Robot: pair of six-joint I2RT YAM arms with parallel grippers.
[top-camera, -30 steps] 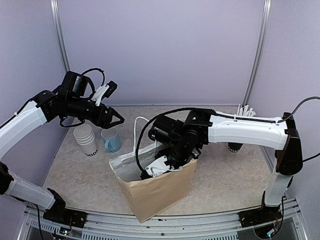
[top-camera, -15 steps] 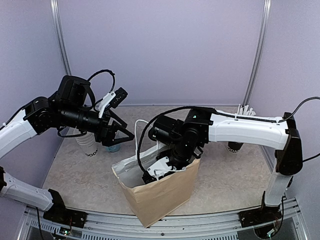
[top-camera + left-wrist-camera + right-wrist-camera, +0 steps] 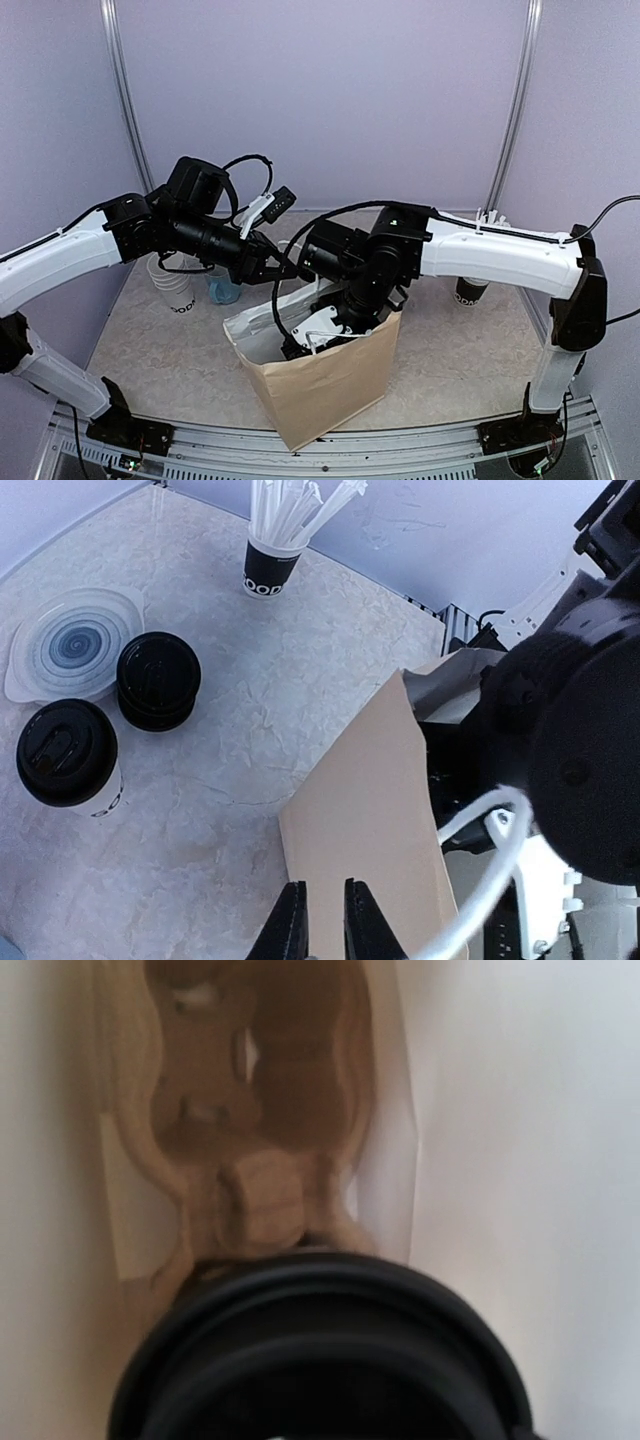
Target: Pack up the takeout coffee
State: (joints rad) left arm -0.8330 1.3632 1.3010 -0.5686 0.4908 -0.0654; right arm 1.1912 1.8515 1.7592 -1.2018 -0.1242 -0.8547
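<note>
Judgement first: the takeout coffee (image 3: pixel 320 1360) is low inside the paper bag (image 3: pixel 320 395). A round black lid fills the bottom of my right wrist view, with a brown cup carrier and the bag's pale walls beyond it, and I take that lid for the coffee's. My right fingers are hidden behind the lid and inside the bag's mouth, so I cannot tell whether they are clamped on the cup or standing off it. My left fingers (image 3: pixel 290 930) are drawn close, with a narrow slit between them, and hang just by the bag's far rim. Whether they nip the paper I cannot tell either.

The step in hand, I judge, is setting the cup down upright in the cup carrier inside the bag while my left side steadies the bag. To do it well I would take the rim only lightly with the left and draw the wall outward rather than down — that way the mouth is wide and the bag does not tip. The right fingers should part only once the cup's base is flat in the carrier, then rise straight up so nothing catches the lid.

Another lidded cup (image 3: pixel 65 755) stands on the tabletop (image 3: pixel 300 680) beyond the bag, beside a stack of black lids (image 3: pixel 158 680) — well apart from all this.
</note>
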